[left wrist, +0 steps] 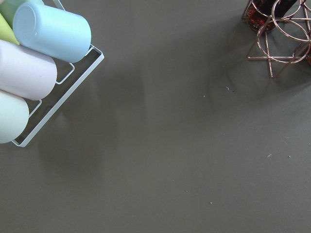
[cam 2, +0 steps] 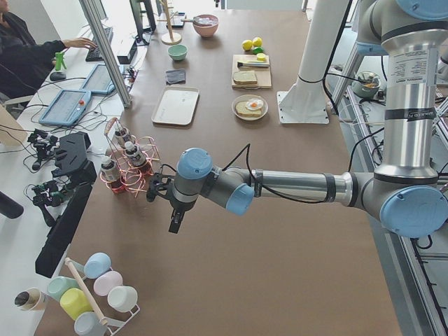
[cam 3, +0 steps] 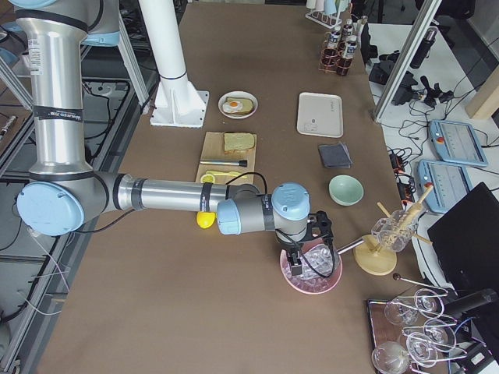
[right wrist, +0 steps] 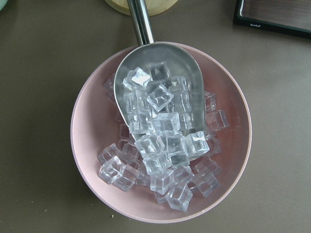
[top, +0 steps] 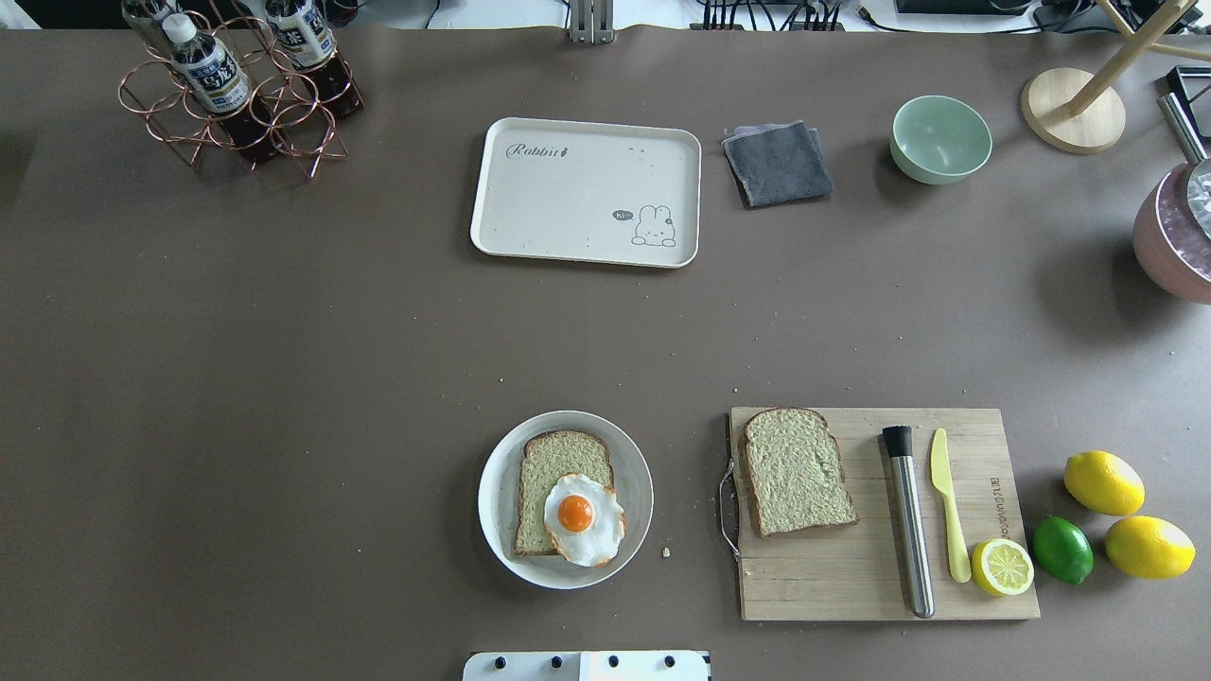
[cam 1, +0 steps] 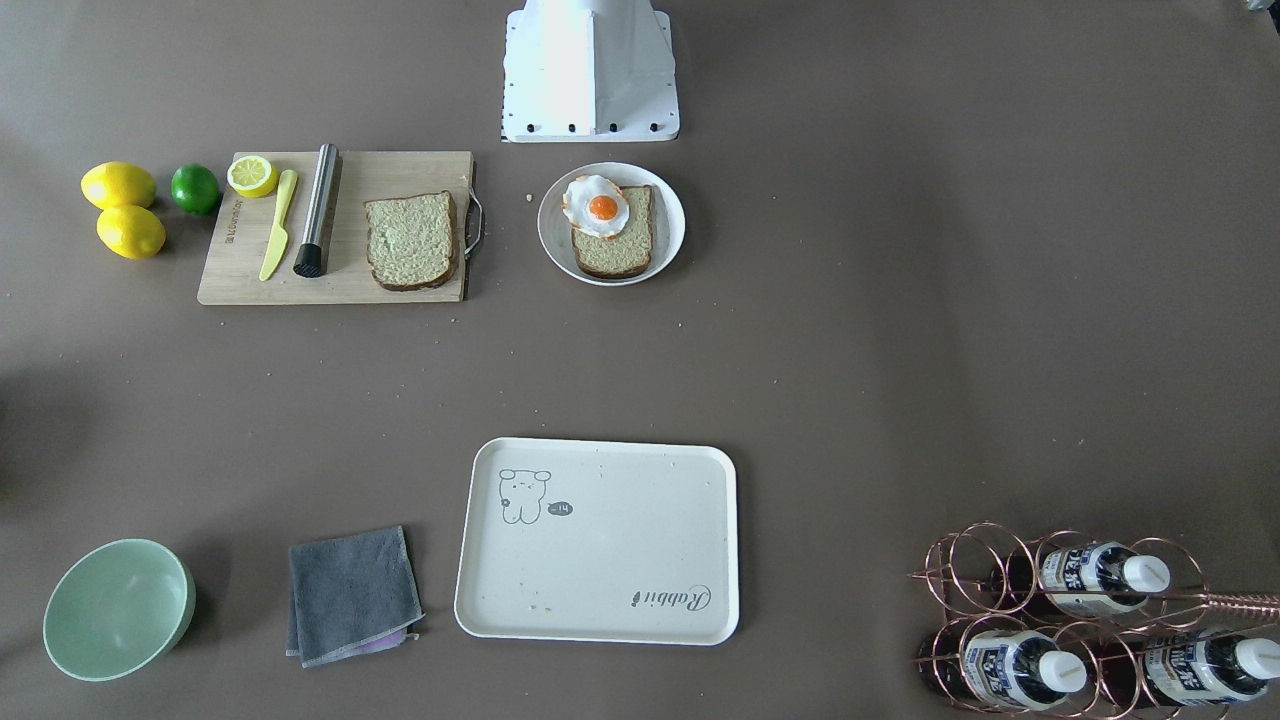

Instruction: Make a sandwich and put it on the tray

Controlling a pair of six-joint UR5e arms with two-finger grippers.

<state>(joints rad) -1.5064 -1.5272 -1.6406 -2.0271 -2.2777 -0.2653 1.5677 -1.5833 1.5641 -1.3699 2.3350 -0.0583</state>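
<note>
Jaws indistinct; bread slice [top: 549, 463] egg-topped, uncovered

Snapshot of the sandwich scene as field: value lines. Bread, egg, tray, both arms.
slice 1: on the plate
egg: on top of slice 1, overhanging one edge
slice 2: flat on the board, at its handle end
tray: no food on it, only crumbs
assembly: slices not yet stacked
left gripper: far from the food, near the bottle rack; fingers' state unclear
right gripper: over the ice bowl; fingers' state unclear
</note>
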